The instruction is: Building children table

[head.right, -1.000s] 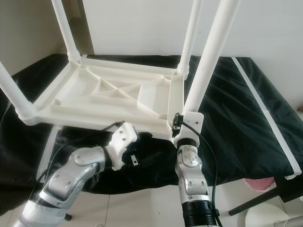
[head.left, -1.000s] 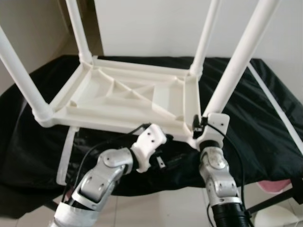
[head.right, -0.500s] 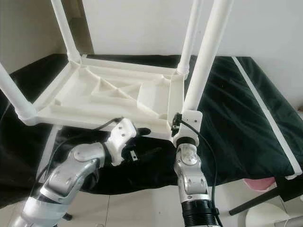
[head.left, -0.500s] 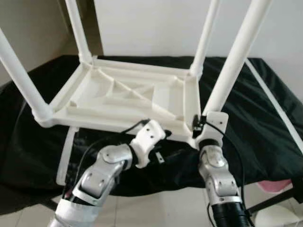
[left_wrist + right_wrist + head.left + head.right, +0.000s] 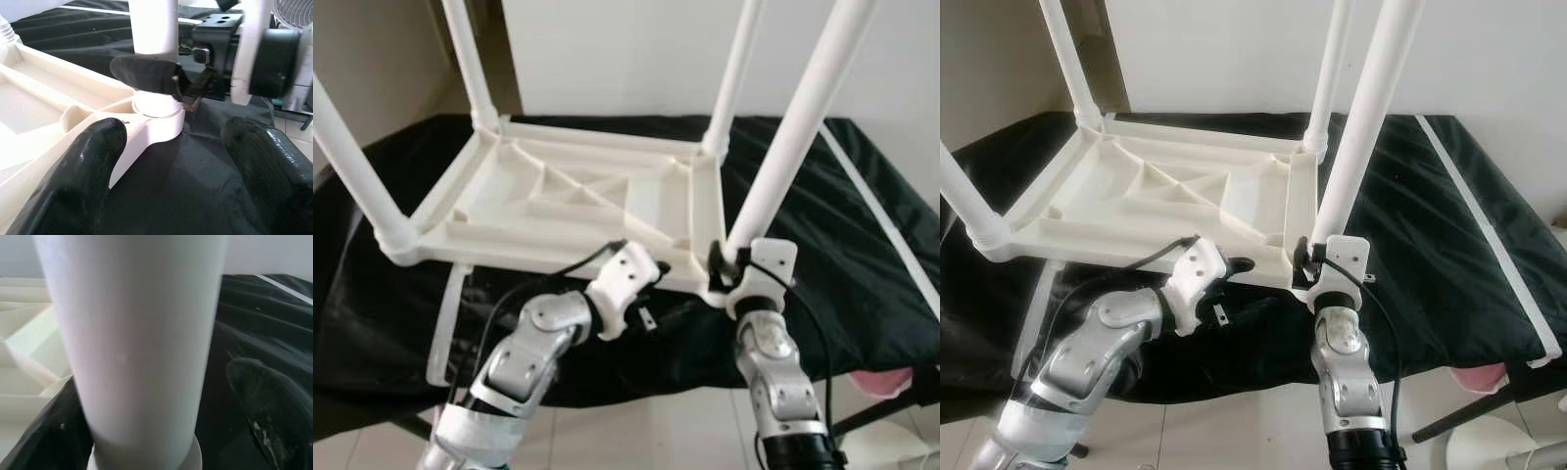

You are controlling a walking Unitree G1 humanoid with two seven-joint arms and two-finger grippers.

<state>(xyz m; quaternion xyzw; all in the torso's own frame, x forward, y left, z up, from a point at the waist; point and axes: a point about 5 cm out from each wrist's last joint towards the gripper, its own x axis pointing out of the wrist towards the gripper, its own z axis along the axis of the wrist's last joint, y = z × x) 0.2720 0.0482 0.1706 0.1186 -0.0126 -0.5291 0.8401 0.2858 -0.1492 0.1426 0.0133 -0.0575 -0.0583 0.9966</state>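
Nearest the robot, the right hand (image 5: 161, 78) is at the foot of the near right leg (image 5: 1361, 127), one finger on each side of the pole just above its collar. The right wrist view shows one finger pressed against the pole and the other standing a little off, so the hold looks loose rather than clamped. Beside it, the left hand (image 5: 1234, 284) is spread wide and holding nothing, its fingers reaching along the near rim towards that same corner.

The white children's table (image 5: 578, 201) lies upside down on a surface draped in black cloth (image 5: 862, 245), its ribbed underside facing up. All four legs already stand in their corner sockets: the near left leg (image 5: 352, 166), the two far legs, and the one being handled.

The build looks almost finished. What seems left is seating this last leg firmly, then turning the table over onto its feet.
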